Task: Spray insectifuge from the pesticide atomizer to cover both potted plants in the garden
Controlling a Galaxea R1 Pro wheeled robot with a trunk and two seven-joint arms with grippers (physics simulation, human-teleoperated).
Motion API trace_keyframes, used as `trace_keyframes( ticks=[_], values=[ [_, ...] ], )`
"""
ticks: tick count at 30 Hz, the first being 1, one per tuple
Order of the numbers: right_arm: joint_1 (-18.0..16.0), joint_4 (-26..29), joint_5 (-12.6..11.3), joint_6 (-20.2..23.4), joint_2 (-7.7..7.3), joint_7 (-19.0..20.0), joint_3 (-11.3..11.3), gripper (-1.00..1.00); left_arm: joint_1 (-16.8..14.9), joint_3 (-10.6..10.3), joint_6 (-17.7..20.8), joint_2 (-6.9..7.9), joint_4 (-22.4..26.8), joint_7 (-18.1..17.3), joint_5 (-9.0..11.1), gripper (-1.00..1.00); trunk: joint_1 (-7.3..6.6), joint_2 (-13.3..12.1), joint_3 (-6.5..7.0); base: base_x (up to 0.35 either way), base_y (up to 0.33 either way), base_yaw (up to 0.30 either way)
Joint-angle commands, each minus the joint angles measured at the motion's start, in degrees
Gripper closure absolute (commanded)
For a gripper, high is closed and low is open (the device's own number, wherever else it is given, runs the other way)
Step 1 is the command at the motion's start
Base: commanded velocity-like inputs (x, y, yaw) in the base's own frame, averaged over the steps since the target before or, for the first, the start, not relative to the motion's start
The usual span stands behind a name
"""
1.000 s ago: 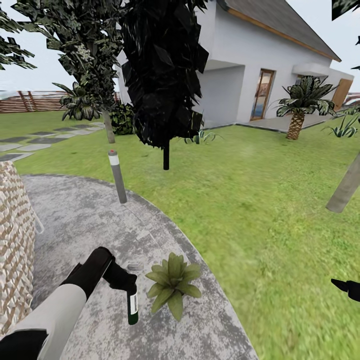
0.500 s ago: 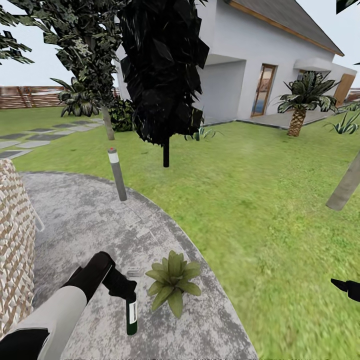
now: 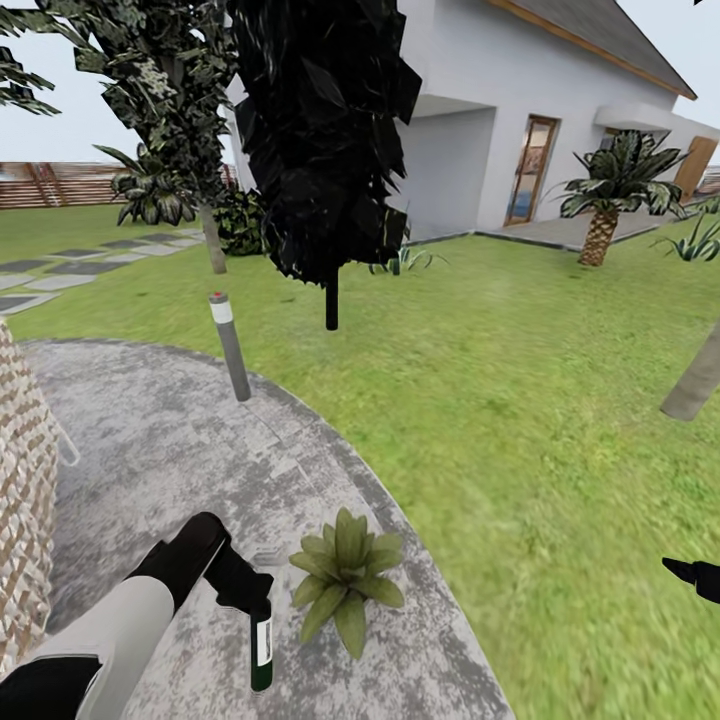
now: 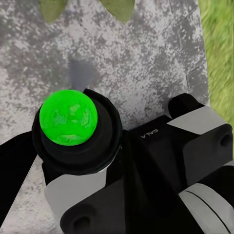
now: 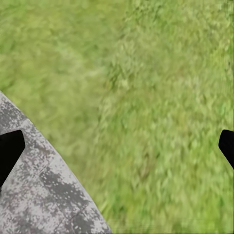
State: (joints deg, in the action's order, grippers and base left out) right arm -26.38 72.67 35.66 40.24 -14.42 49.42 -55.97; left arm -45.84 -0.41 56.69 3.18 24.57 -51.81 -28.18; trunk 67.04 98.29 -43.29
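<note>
While the left gripper [image 3: 252,592] clamps the pesticide atomizer [image 3: 262,640] just beside the potted plant [image 3: 345,578], the right gripper's [image 5: 117,146] fingers are spread wide, empty.

Flat, even daylight under a pale overcast sky, without glare or hard cast shadows. The lawn [image 3: 520,420] renders smeared and blurry, worst in the right wrist view. Beside the left gripper [image 3: 255,590], the patio [image 3: 150,450] looks blotchy
</note>
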Motion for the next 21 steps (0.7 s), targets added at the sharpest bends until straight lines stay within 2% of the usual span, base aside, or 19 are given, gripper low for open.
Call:
trace_keyframes(
  ticks=[1,9,14,19,21],
  values=[
    [-0.08,0.06,0.55,0.1,0.0,0.59,-0.1,-1.0,0.0,-0.03,0.24,0.0,0.06,-0.48,-0.39,1.0,0.03,0.03,-0.15,0.325,0.0,0.004],
    [-0.08,0.02,0.57,0.1,0.0,0.59,-0.09,-1.0,0.07,-0.06,0.18,-0.09,-0.05,-0.48,-0.42,1.0,0.03,0.03,-0.87,0.269,0.0,0.049],
    [-0.08,0.06,0.61,0.1,0.0,0.59,-0.03,-1.0,0.24,-0.68,0.18,-0.1,-0.05,-0.48,-0.47,1.0,0.03,0.03,-1.25,0.057,0.0,0.054],
    [-0.08,0.1,0.63,0.1,0.0,0.59,-0.02,-1.0,0.3,-4.08,0.18,-0.11,-0.05,-0.48,-0.48,1.0,0.03,0.03,-1.31,0.005,0.0,0.009],
    [-0.08,0.1,0.64,0.1,0.0,0.59,-0.02,-1.0,0.31,-4.75,0.18,-0.11,-0.05,-0.48,-0.43,1.0,0.03,0.03,-1.34,0.001,0.0,0.002]
  ],
)
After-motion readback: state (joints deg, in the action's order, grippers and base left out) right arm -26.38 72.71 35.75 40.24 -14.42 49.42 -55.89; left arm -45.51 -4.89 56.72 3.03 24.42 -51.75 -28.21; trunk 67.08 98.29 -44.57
